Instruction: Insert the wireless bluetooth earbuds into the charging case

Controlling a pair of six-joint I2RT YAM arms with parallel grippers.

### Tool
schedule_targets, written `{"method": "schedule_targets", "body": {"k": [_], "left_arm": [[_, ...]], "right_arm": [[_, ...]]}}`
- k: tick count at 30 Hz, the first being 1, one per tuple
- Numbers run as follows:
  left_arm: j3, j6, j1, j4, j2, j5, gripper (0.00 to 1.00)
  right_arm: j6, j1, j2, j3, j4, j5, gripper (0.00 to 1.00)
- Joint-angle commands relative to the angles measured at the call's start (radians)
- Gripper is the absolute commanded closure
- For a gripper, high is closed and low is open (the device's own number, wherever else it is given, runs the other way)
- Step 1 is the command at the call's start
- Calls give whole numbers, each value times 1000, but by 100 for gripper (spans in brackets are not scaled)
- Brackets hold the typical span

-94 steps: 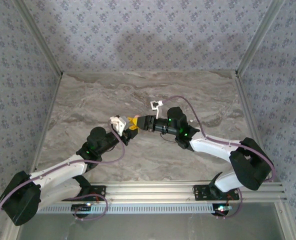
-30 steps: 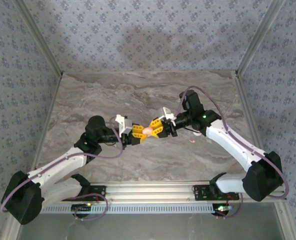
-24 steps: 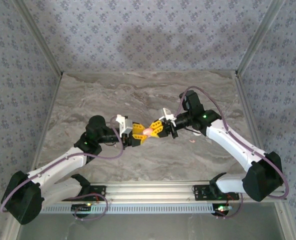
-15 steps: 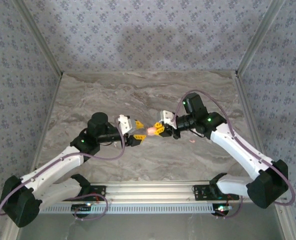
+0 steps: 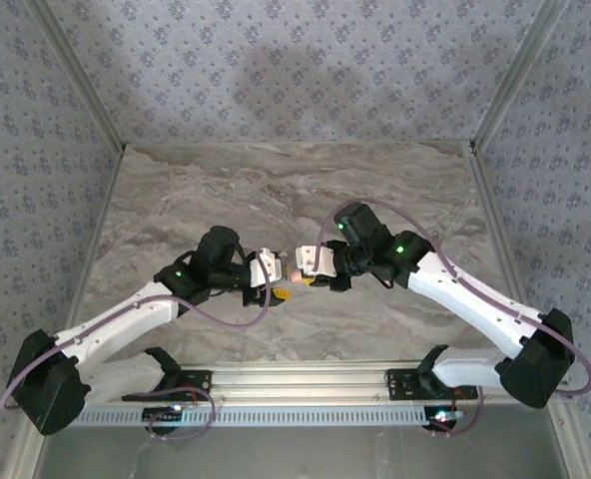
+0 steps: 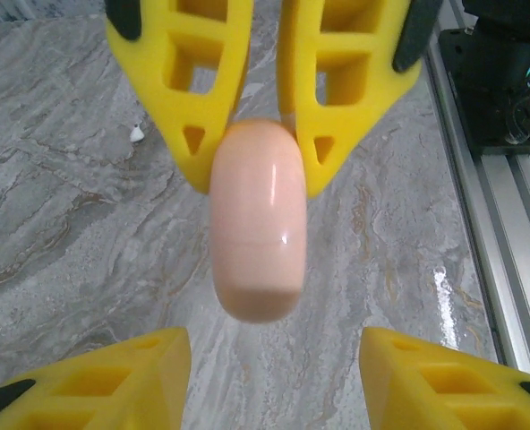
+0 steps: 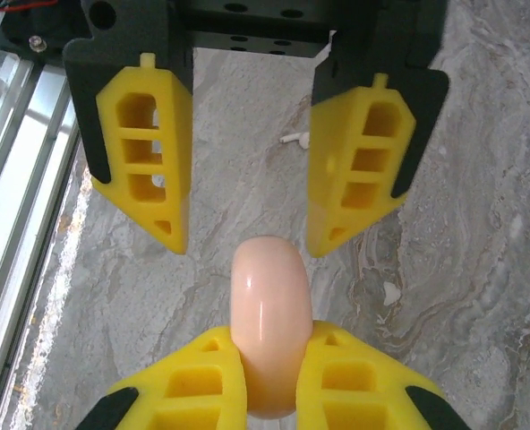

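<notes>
Right hand (image 7: 269,336) clenched on pink case (image 7: 267,287), left hand (image 7: 247,242) released, facing it, above marble surface (image 7: 480,179)

My case (image 7: 267,318) is glossy pale pink. My fingers (image 7: 149,170) are yellow on black mounts. The table (image 5: 176,200) is grey marble with pale veins, and an earbud (image 6: 136,134) on it is a whitish speck. Walls (image 5: 295,70) are lilac-grey with a small floral print. Arms (image 5: 121,323) are white and black.

Glossy plastic charging case (image 6: 256,224), smooth marbled tabletop (image 6: 68,224)
</notes>
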Motion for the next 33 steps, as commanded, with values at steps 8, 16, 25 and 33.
{"method": "schedule_targets", "body": {"k": [8,16,25,33], "left_arm": [[-6,7,-7,54,-25,24,48],[-10,-9,-7,66,-27,48,57],[-15,-9,-7,69,-19,48,56],[-15,-8,-8,64,-9,52,58]], "right_arm": [[-13,24,38,47,-34,-45,89],[-4,27,52,44,-5,-66,89],[-4,28,49,47,6,-87,89],[-3,28,42,50,6,-93,89]]}}
